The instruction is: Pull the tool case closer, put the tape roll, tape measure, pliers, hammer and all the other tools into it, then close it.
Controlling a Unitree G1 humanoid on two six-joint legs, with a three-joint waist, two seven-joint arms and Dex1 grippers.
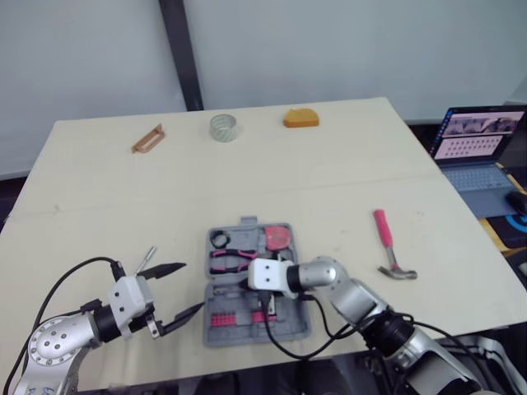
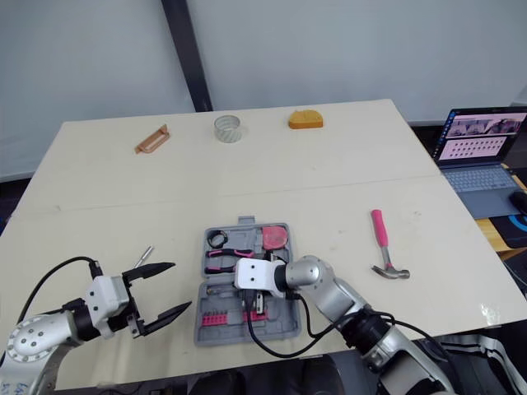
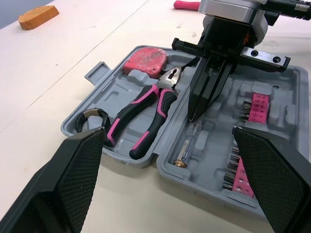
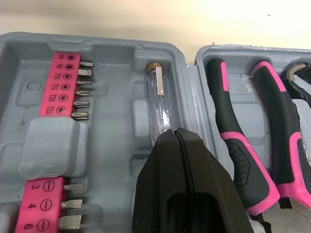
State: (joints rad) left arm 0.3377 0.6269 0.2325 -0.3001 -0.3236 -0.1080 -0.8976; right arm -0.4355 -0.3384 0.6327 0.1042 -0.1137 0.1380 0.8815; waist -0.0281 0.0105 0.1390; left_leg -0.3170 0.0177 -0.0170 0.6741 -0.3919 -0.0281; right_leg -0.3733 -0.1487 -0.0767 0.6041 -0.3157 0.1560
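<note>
The grey tool case lies open near the table's front edge. In it are pink-handled pliers, a red tape measure, a small dark tape roll, pink bit strips and a clear-handled screwdriver. My right gripper hangs over the case, shut, its tips at the clear handle's end. My left gripper is open, just left of the case. A small screwdriver lies on the table beside it. The pink-handled hammer lies right of the case.
At the table's far edge are an orange clip, a translucent roll and an orange block. A laptop stands off the table's right side. Black cables loop from both wrists near the front edge.
</note>
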